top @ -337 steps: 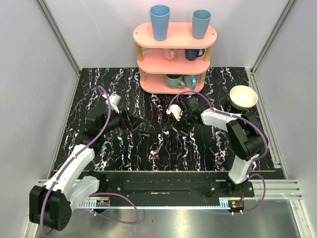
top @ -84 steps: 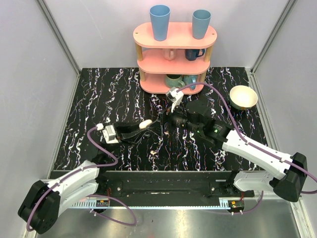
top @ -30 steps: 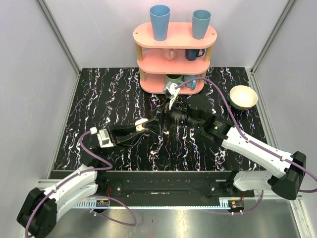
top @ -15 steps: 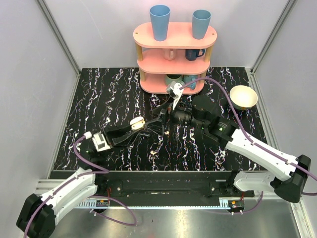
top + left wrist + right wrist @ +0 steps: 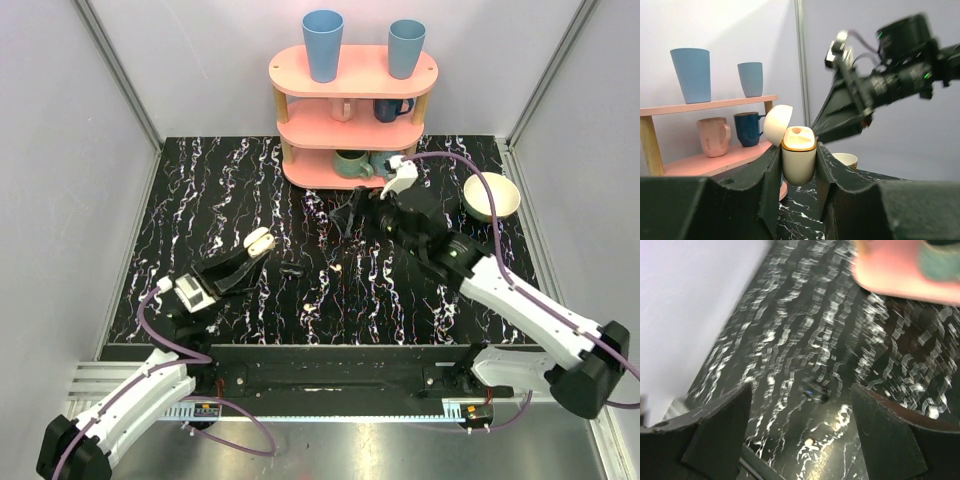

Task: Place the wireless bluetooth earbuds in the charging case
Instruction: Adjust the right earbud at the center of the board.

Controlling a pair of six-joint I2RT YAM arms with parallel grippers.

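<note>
My left gripper (image 5: 798,156) is shut on the charging case (image 5: 799,162), a cream-white pebble held upright, lifted off the table. Its lid (image 5: 778,125) is hinged open to the left. From above, the charging case (image 5: 258,241) is left of the table's middle. Two tiny white earbuds lie on the black marble, with a small dark object (image 5: 291,268) to their left. My right gripper (image 5: 348,217) is open and empty, up and to the right of them. In the blurred right wrist view one earbud (image 5: 809,441) and the dark object (image 5: 815,390) lie between the spread fingers.
A pink three-tier shelf (image 5: 350,110) with blue cups and mugs stands at the back centre. A cream bowl (image 5: 491,196) sits at the right, behind my right arm. Grey walls close in the table's sides.
The two grippers, close together a second ago, have separated. My left arm drew back toward the near left with the case. My right gripper pulled away slightly to the right.
</note>
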